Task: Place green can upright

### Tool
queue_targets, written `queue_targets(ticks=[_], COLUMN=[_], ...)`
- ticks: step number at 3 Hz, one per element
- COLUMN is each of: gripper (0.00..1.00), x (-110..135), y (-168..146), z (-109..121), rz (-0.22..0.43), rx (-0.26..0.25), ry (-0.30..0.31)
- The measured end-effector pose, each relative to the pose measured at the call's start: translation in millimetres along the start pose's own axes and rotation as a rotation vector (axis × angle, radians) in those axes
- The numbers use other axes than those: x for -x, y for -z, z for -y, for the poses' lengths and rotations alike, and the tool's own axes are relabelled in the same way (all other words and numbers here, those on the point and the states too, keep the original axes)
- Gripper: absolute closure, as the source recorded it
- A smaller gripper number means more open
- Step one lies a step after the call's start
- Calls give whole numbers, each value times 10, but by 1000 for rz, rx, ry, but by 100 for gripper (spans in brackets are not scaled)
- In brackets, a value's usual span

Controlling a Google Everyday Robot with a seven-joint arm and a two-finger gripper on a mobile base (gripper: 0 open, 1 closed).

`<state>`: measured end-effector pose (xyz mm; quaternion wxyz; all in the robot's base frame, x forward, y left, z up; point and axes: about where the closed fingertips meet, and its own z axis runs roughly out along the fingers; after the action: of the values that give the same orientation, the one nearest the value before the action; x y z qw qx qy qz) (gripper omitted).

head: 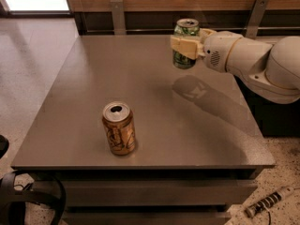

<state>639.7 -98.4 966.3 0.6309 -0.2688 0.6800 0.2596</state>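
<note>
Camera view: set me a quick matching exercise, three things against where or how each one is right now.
Things:
1. green can
2. orange-brown can
3. gripper

States:
A. standing upright on the table, near its front edge
B. reaching in from the right, fingers shut on a can
C. held upright in the air over the table's far right part

Pairs: 1-C, 2-A, 3-B
</note>
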Motion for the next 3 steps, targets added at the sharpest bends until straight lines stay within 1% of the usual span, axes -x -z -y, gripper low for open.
queue_targets(ticks=[1,2,3], gripper=[100,100,100], x=[-101,-220,-338], y=[-242,-558,-714], z=[-159,-411,-529], rz=[12,33,7], rx=[1,29,39], ry=[4,-17,-4])
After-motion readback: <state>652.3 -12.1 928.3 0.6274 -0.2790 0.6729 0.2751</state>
